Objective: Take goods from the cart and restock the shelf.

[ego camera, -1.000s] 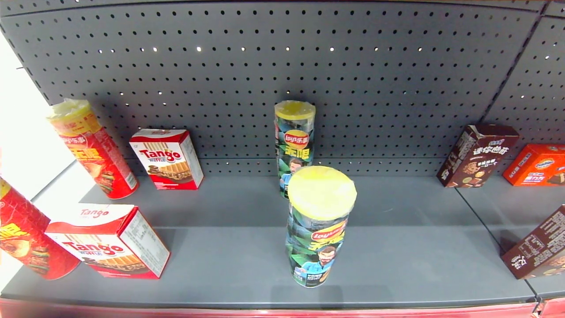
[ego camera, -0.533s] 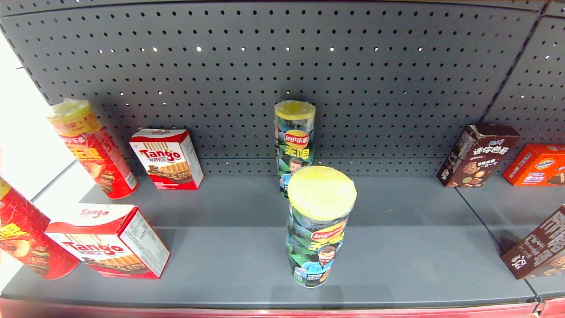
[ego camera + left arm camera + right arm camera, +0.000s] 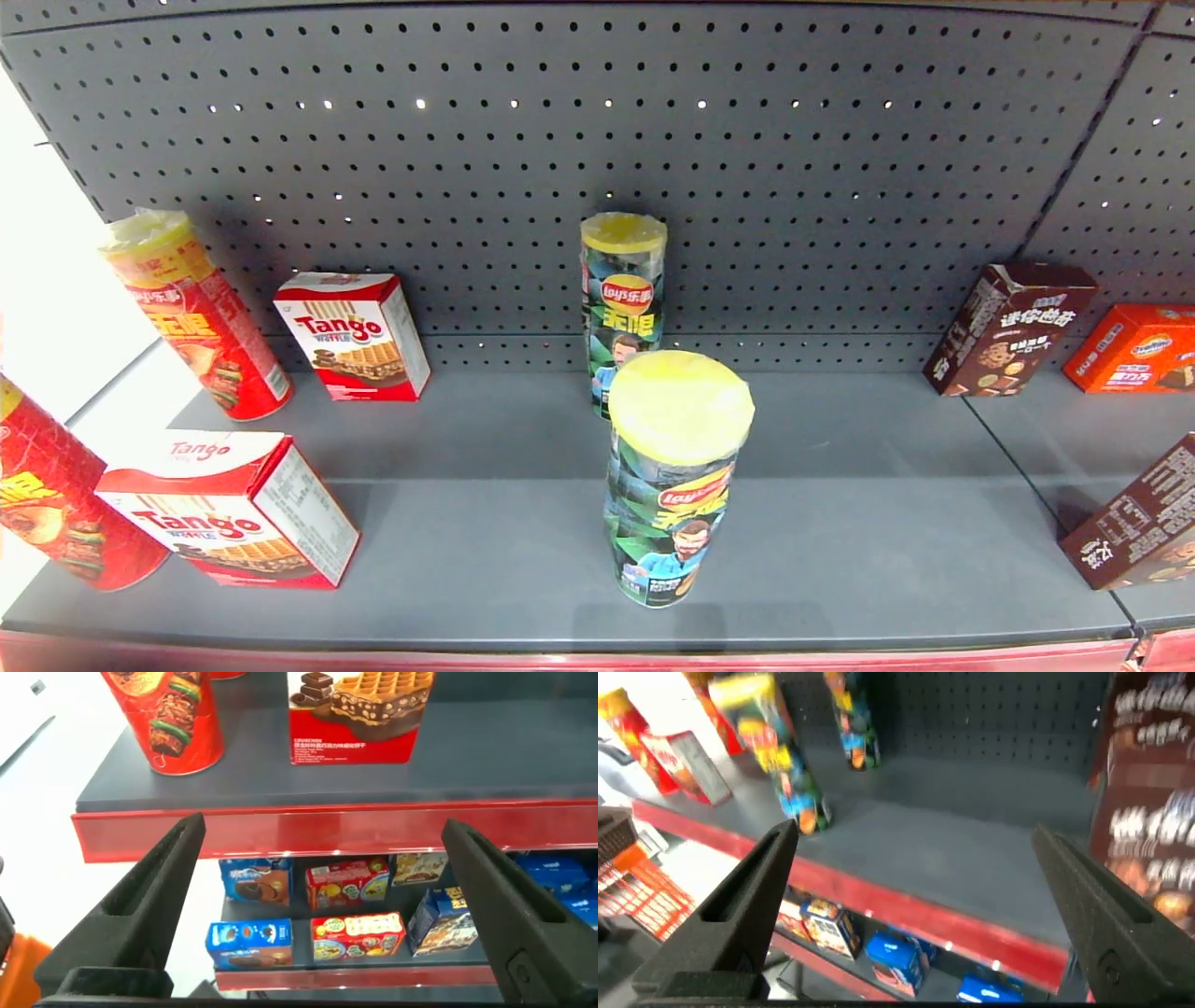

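A grey shelf point(image 3: 887, 523) holds two tall green chip cans with yellow lids, one at the front point(image 3: 677, 476) and one by the back wall point(image 3: 623, 299). Two red chip cans point(image 3: 191, 313) point(image 3: 56, 495) and two red-and-white wafer boxes point(image 3: 355, 336) point(image 3: 233, 509) stand on the left. My left gripper point(image 3: 322, 831) is open and holds nothing, just in front of the shelf's red front lip point(image 3: 280, 835), below a wafer box point(image 3: 360, 714). My right gripper point(image 3: 913, 835) is open and holds nothing, facing the shelf point(image 3: 952, 849) to the right of the front green can point(image 3: 785, 756).
Two brown boxes point(image 3: 1008, 327) point(image 3: 1139, 523) and an orange box point(image 3: 1134, 347) stand at the right. A pegboard wall point(image 3: 653, 140) backs the shelf. Bare shelf lies between the green cans and the brown boxes. Lower shelves point(image 3: 350, 910) carry several small boxes.
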You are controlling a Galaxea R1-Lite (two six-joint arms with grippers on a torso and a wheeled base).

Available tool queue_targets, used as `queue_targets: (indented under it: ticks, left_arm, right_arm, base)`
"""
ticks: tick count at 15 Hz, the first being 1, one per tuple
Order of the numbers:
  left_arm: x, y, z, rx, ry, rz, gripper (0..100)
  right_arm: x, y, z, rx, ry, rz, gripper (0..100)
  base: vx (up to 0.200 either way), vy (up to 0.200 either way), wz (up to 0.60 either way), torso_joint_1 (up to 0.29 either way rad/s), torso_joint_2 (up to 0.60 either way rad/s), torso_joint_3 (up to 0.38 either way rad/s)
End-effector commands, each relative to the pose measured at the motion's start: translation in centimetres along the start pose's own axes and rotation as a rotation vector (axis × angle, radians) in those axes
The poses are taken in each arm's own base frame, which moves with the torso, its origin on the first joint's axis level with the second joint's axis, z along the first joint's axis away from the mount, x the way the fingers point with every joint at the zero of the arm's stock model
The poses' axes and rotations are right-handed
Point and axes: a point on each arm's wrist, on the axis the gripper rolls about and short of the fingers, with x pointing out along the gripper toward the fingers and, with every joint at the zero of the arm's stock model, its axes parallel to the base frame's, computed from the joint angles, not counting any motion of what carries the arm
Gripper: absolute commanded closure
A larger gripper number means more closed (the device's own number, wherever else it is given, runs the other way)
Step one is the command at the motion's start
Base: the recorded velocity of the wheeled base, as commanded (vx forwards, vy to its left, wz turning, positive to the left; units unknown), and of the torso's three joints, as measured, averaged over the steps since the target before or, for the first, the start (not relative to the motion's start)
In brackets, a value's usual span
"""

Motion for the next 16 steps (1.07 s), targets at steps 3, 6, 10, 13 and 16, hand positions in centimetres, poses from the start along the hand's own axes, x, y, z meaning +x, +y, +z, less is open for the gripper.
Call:
queue_targets:
  ticks: [3, 6, 10, 13, 16]
  left_arm:
    - [0.0, 0.0, 0.0, -0.002, 0.007, -0.004, 0]
    - [0.0, 0.0, 0.0, -0.003, 0.004, -0.004, 0]
    - [0.0, 0.0, 0.0, -0.003, 0.006, -0.004, 0]
    - [0.0, 0.0, 0.0, -0.003, 0.003, -0.003, 0]
    - [0.0, 0.0, 0.0, -0.003, 0.003, -0.004, 0]
  right_arm:
    - [10.3, 2.1, 5.8, -0.015, 0.234, 0.091, 0]
    - [17.2, 2.9, 6.3, -0.051, 0.239, 0.082, 0]
    - [21.9, 3.5, 4.7, -0.099, 0.237, 0.12, 0]
    - [22.9, 3.4, 3.0, -0.135, 0.309, 0.144, 0]
    - [23.8, 3.3, 0.9, -0.142, 0.393, 0.14, 0]
  base:
    - [0.0, 0.0, 0.0, 0.0, 0.0, 0.0]
    - [0.0, 0.0, 0.0, 0.0, 0.0, 0.0]
    - [0.0, 0.0, 0.0, 0.0, 0.0, 0.0]
    - [0.0, 0.0, 0.0, 0.0, 0.0, 0.0]
    - [0.0, 0.0, 0.0, 0.0, 0.0, 0.0]
